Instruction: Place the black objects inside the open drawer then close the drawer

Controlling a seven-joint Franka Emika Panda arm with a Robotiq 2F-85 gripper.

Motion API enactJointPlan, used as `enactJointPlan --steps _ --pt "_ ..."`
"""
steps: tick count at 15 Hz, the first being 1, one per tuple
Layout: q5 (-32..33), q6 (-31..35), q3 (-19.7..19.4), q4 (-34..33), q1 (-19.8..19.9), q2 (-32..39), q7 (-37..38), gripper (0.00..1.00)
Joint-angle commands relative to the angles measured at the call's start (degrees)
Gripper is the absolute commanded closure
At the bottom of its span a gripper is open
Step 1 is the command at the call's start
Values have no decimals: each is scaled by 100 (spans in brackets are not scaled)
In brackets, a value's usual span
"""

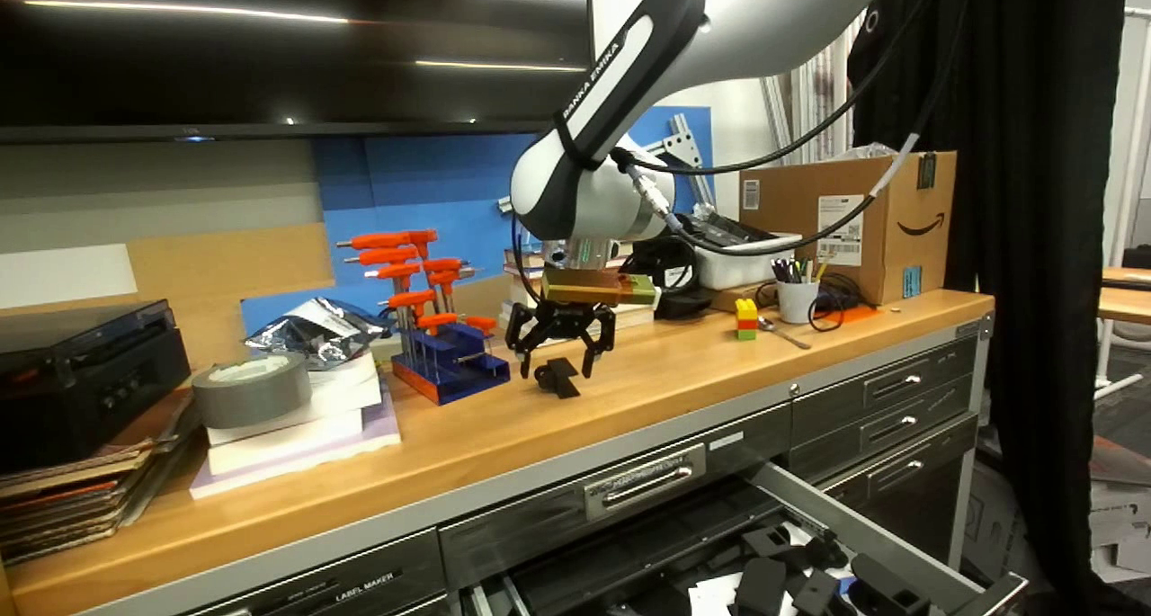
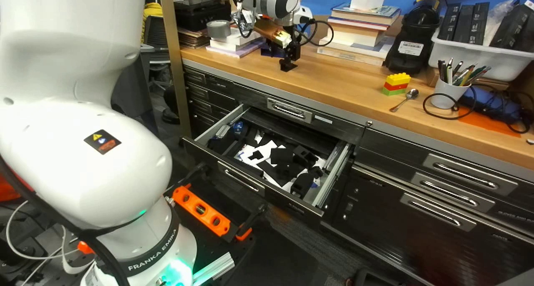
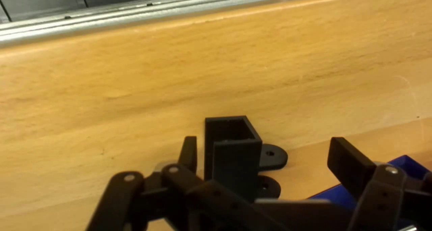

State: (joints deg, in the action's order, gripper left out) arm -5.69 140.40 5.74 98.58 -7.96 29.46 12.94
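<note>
One black object (image 1: 559, 379) stands on the wooden bench; it also shows in an exterior view (image 2: 287, 64). In the wrist view it is a hollow blocky piece (image 3: 236, 160) with two rounded, holed tabs. My gripper (image 1: 556, 364) is open, pointing down just over it; in the wrist view the fingers (image 3: 265, 153) stand apart on both sides of it, the left finger nearer, with gaps showing. The drawer (image 2: 283, 197) is pulled open below the bench; its side wall shows in an exterior view (image 1: 863, 517). Several black pieces (image 2: 303, 181) lie inside on white sheets.
A blue tool holder (image 1: 459, 369) with orange-handled keys stands close beside the gripper. A tape roll (image 1: 252, 391) lies on books. A toy brick stack (image 1: 746, 319), a spoon (image 2: 404, 99) and a pen cup (image 2: 448, 94) stand farther along the bench. Books (image 2: 358, 31) are behind.
</note>
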Motion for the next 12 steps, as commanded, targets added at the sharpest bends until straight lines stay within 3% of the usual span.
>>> enactJointPlan --steps 1,12 --pt "24 169 -100 -570 -90 386 46 0" --pt "353 -132 -432 -1175 -205 868 144 0"
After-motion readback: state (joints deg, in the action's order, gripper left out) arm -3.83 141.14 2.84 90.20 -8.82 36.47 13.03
